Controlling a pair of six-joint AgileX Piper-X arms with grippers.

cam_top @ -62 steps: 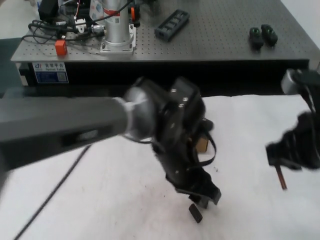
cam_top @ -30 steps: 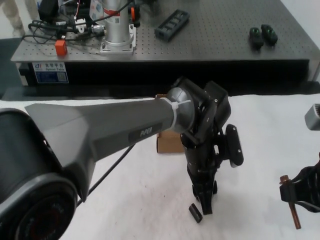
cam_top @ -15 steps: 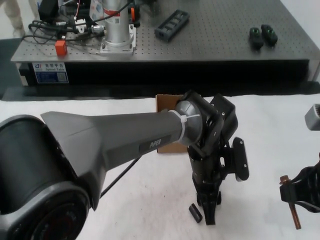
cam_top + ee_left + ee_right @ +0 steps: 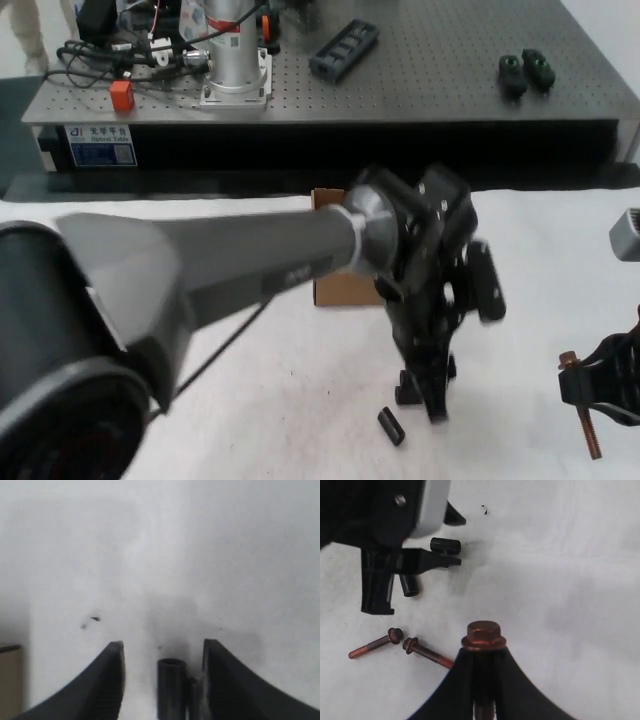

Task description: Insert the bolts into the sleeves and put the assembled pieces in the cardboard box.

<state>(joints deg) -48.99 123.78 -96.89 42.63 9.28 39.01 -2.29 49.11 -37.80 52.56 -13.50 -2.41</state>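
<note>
My left gripper (image 4: 162, 645) is open and points down at the white cloth, with a black sleeve (image 4: 172, 687) lying between its fingers, close to one of them. In the high view the left gripper (image 4: 428, 400) hangs just right of a black sleeve (image 4: 392, 425) lying on the cloth. My right gripper (image 4: 483, 655) is shut on a copper bolt (image 4: 483, 634), held head up at the right edge (image 4: 578, 405). Two sleeves (image 4: 445, 545) (image 4: 409, 585) lie by the left gripper's fingers. The cardboard box (image 4: 335, 285) stands behind the left arm, partly hidden.
Two loose copper bolts (image 4: 372, 646) (image 4: 427, 652) lie on the cloth near the right gripper. Behind the cloth is a black perforated bench (image 4: 430, 80) with a metal post (image 4: 235, 50), an orange block (image 4: 121, 95), cables, a black tray (image 4: 345, 48) and two black parts (image 4: 525, 70).
The left arm's gripper has shifted a little up and to the right, away from the sleeve on the cloth. The right gripper keeps still with its bolt.
</note>
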